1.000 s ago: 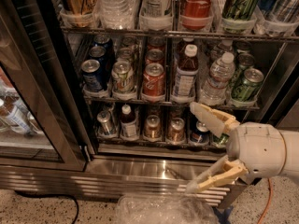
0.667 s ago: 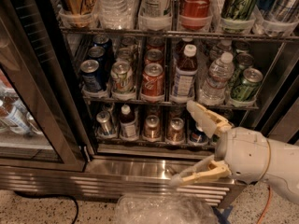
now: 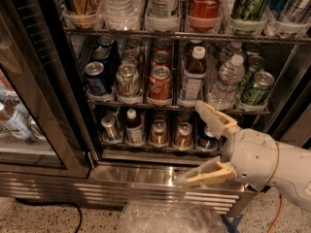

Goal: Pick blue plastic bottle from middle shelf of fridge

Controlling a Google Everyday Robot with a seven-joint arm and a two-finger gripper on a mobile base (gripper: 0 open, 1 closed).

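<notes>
- The gripper [image 3: 193, 143] sits low on the right, in front of the fridge [image 3: 131, 174] at about the height of the bottom rack [image 3: 146, 147] and the steel base.
- Its fingers [image 3: 216, 120] are spread wide with nothing between them. One points up-left at the front edge of the middle shelf [image 3: 146, 104], the other lies low across the steel sill.
- The plastic bottle [image 3: 193, 76] we take for the target stands upright on the middle shelf, right of the red Coke can [image 3: 160, 84]. It has a white cap, dark contents and a pale bluish label. We honestly can't tell if it's properly "blue".
- That bottle is above and slightly left of the upper fingertip, close to it but not between the fingers.
- A ribbed clear water bottle [image 3: 226, 84] stands just right of it, above the same finger.
- The fingers look like tan rubbery pads, and the body behind them is a smooth, rounded white shell.
- The shelves are thin wire with clear plastic lane trays, and the base is brushed stainless with slats.
- There's crinkly clear plastic [image 3: 165, 217] on the speckled floor below.
</notes>
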